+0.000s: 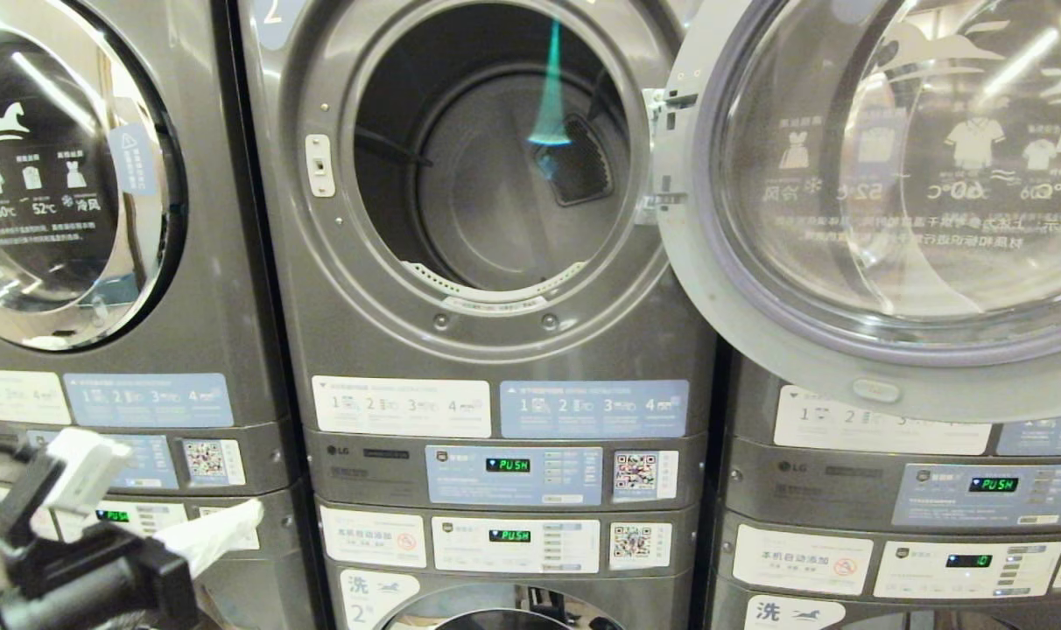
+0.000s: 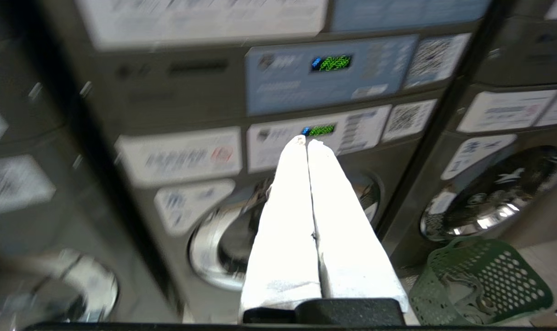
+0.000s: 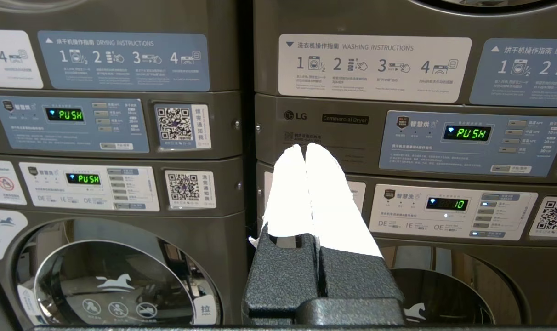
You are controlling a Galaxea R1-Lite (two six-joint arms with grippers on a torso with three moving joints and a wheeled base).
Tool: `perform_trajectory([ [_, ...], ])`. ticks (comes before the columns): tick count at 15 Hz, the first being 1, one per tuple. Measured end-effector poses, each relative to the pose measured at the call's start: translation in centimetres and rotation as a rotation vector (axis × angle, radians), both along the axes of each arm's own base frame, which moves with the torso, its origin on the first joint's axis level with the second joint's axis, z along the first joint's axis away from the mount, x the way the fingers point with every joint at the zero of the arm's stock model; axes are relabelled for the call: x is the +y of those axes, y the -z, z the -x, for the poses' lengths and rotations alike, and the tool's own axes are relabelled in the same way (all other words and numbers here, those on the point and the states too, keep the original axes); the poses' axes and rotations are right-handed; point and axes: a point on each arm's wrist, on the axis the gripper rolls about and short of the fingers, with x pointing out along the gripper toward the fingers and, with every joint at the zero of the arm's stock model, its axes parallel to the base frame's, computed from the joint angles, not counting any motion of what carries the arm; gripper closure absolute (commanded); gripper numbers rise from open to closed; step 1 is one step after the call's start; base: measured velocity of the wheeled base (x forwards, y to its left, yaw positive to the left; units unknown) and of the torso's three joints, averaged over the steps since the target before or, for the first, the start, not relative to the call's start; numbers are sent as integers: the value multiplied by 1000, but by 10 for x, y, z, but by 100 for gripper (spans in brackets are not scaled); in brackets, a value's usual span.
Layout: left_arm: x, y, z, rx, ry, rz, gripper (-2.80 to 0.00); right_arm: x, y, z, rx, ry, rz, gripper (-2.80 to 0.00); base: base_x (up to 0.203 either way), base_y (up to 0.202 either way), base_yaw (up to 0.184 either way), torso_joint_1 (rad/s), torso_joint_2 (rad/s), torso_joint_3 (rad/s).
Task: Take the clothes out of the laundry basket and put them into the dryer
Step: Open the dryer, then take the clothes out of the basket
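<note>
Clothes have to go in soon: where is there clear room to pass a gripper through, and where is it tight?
Free: the round opening of the middle grey dryer, its dark drum bare, bordered by the latch plate and lint rim. Tight: its right edge, where the open glass door hangs. The green perforated plastic basket sits low beside the machines.

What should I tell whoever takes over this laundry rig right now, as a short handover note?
Left gripper: shut, holding nothing, low at the robot's left, in front of the machines.
Right gripper: shut, empty, pointing at the control panels.
Dryer: door swung open to the right; no clothes visible in the part of the drum that shows.
Laundry basket: green, on the floor by the lower machines; contents cannot be made out.
Done: dryer open.
Left: pick clothes from the basket and load them into the drum.
</note>
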Motion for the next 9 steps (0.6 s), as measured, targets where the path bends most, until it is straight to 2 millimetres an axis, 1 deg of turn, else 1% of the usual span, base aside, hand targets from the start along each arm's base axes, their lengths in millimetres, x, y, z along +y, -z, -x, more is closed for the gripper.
perform_trajectory([
  [2, 7, 6, 35, 8, -97, -17, 0, 0, 0, 0, 0, 0, -1, 0, 0, 0, 0, 0, 0, 0],
  [6, 7, 12, 99, -29, -250, -62, 0, 0, 0, 0, 0, 0, -1, 0, 0, 0, 0, 0, 0, 0],
  [8, 7, 25, 124, -2, -347, -116, 0, 0, 0, 0, 0, 0, -1, 0, 0, 0, 0, 0, 0, 0],
  [9, 7, 34, 132, 6, -399, -156, 0, 0, 0, 0, 0, 0, -1, 0, 0, 0, 0, 0, 0, 0],
])
